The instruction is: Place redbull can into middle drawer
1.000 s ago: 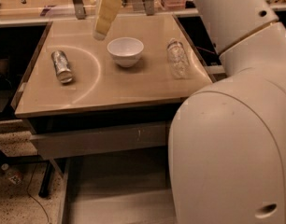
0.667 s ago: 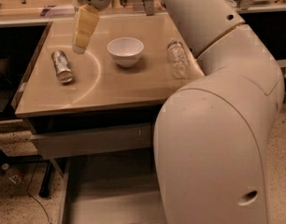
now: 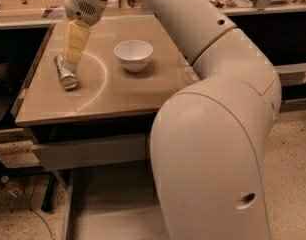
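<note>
The redbull can (image 3: 65, 73) lies on its side at the left of the wooden tabletop (image 3: 118, 89), one shiny round end facing me. My gripper (image 3: 73, 56) hangs from the arm that reaches in from the right. It points down over the far end of the can, well above it. The middle drawer (image 3: 110, 204) is pulled out under the table, with a flat grey floor and a low left wall. My arm hides its right part.
A white bowl (image 3: 134, 54) stands mid-table, right of the can. A clear plastic bottle (image 3: 185, 69) lies at the table's right edge, mostly behind my arm. A grey drawer front (image 3: 88, 153) sits just under the tabletop. Counters run along the back.
My gripper has swung left across the table, from above the bowl's side, and come down over the can. The can, bowl and drawer have not moved.
</note>
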{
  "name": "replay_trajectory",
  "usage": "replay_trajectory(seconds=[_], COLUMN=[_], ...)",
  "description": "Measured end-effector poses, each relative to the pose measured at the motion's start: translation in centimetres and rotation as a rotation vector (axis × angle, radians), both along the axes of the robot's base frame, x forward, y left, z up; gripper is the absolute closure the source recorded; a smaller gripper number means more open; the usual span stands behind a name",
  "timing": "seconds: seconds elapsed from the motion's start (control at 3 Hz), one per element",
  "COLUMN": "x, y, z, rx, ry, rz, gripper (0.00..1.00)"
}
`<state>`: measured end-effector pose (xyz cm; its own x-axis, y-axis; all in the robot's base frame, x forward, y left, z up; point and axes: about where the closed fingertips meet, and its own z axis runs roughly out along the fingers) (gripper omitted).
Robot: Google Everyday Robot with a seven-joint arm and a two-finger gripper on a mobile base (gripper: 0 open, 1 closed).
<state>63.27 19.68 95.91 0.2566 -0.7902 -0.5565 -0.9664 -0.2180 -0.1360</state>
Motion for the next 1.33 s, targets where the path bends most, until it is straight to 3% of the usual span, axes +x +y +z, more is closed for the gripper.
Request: replay_trajectory(seconds=[0.33,0.67,1.0,1.33], x=[1.2,3.6,4.3,4.7], y=[0.2,-0.3,-0.1,0.4], z=[-1.7,-4.0,-4.1,-4.3], rx=[-0.107,-0.281,-0.275,-0.264], ry=[0.014,0.025,0.027,0.019], rz=[-0.096,-0.295,-0.346,-0.348], gripper=[0.0,0.0,0.0,0.0])
